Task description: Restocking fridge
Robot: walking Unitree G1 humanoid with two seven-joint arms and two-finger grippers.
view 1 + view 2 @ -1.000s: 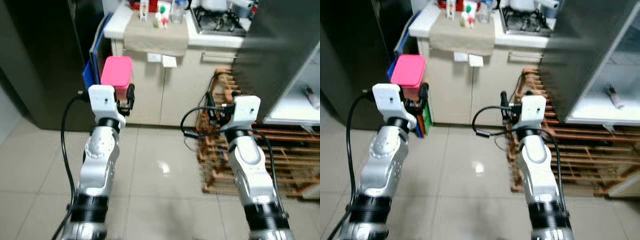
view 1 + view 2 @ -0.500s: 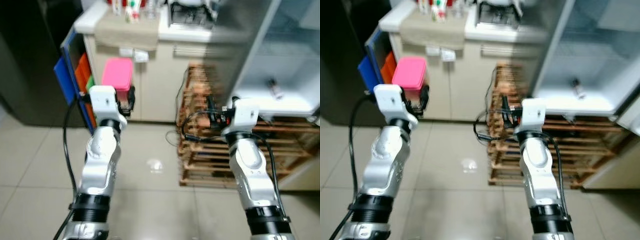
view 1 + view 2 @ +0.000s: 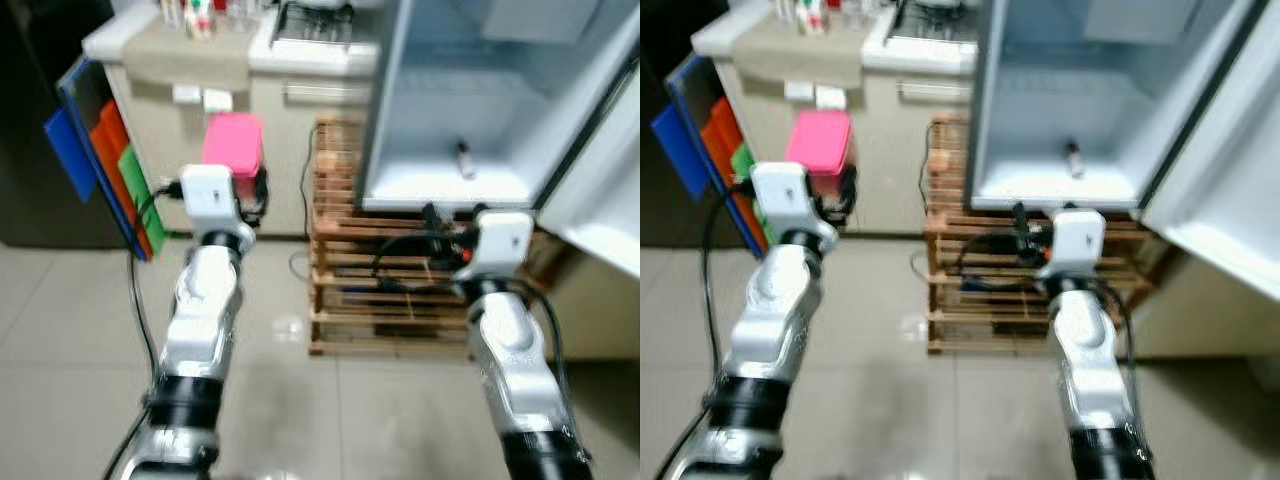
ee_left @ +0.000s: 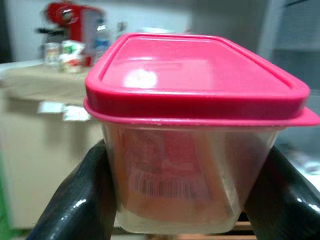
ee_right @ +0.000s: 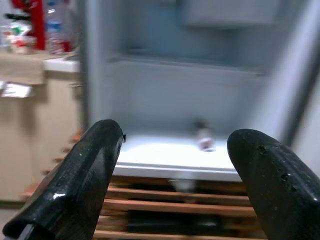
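My left gripper (image 4: 187, 200) is clamped on the container with the pink lid (image 4: 192, 120); in the left wrist view one black finger (image 4: 82, 195) presses each side of its clear tub, and a label with a barcode shows through the wall. In the head views I see the container held upright above the left wrist, in the upper left of the frame. My right gripper (image 5: 175, 185) is spread wide with nothing between its fingers (image 5: 75, 175), and it is raised in the centre right of the head views, facing the fridge (image 3: 470, 110). The fridge stands open in the upper right, its door (image 3: 600, 200) swung out toward the right edge; a small dark object (image 3: 462, 158) lies on its pale shelf, too blurred for me to identify. A wooden rack (image 3: 345, 290) sits under the fridge compartment. At the upper left I see the counter (image 3: 150, 40) with bottles on it, and blue, orange and green boards (image 3: 95, 160) leaning beside the cabinet.
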